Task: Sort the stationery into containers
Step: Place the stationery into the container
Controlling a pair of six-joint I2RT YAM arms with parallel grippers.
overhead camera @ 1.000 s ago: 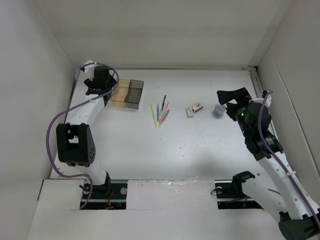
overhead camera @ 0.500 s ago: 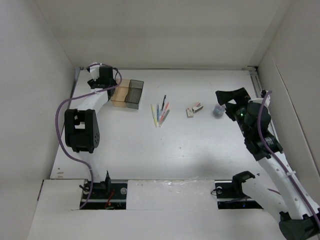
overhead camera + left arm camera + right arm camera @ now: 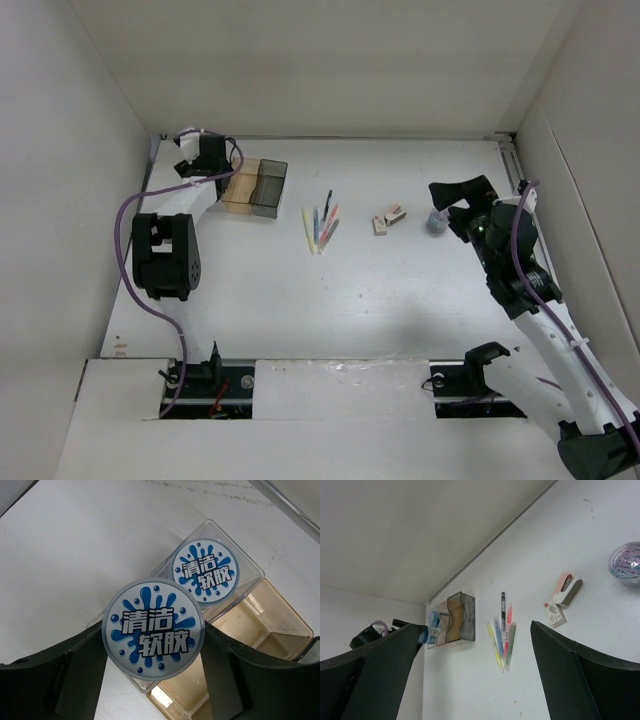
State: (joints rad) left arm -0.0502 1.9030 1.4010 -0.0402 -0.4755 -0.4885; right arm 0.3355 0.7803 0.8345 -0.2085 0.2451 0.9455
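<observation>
My left hand (image 3: 152,650) is up in the far left corner, close to the side and back walls. It's gripping a tub of cleaning gel by its sides over a corner of the clear tray (image 3: 260,573), where a second tub sits. The amber tray (image 3: 240,625) sits right beside it. My right hand (image 3: 475,675) hangs spread wide with nothing in it near the table's (image 3: 400,310) right edge. The pens (image 3: 320,228) are close together, mid-table.

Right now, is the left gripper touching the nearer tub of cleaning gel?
Touching. The left wrist view shows the fingers of the left gripper pressed against both sides of the tub of cleaning gel, above the clear tray.
</observation>
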